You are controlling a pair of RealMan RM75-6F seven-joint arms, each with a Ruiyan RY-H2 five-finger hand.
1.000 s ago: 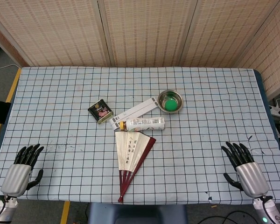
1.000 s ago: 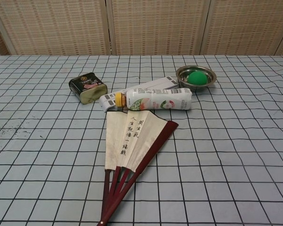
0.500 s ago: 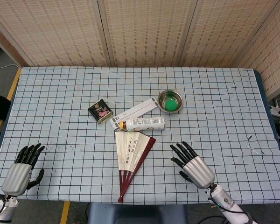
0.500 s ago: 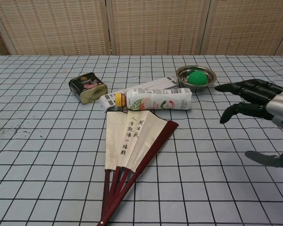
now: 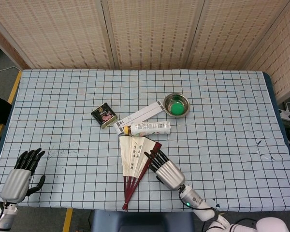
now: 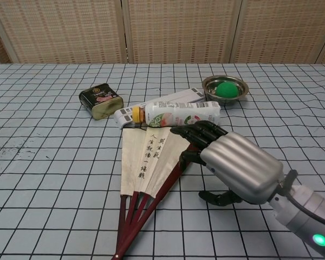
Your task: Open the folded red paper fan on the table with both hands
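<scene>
The red paper fan (image 5: 134, 164) (image 6: 146, 168) lies partly spread near the table's front middle, cream leaves with black writing, dark red ribs meeting at the front edge. My right hand (image 5: 166, 170) (image 6: 233, 162) hovers at the fan's right edge, fingers spread, fingertips (image 6: 185, 130) over the red outer rib; contact cannot be told. It holds nothing. My left hand (image 5: 20, 175) rests at the table's front left corner, fingers apart, far from the fan and out of the chest view.
Just behind the fan lie a plastic bottle (image 5: 147, 128) (image 6: 173, 115) and a white box (image 5: 140, 115). A dark tin can (image 5: 104, 115) (image 6: 101, 101) sits to the left. A metal bowl (image 5: 176, 104) (image 6: 225, 89) holding something green stands behind right.
My right hand has swept left from the table's front right to the fan's right edge. The left hand and the fan have stayed put.
</scene>
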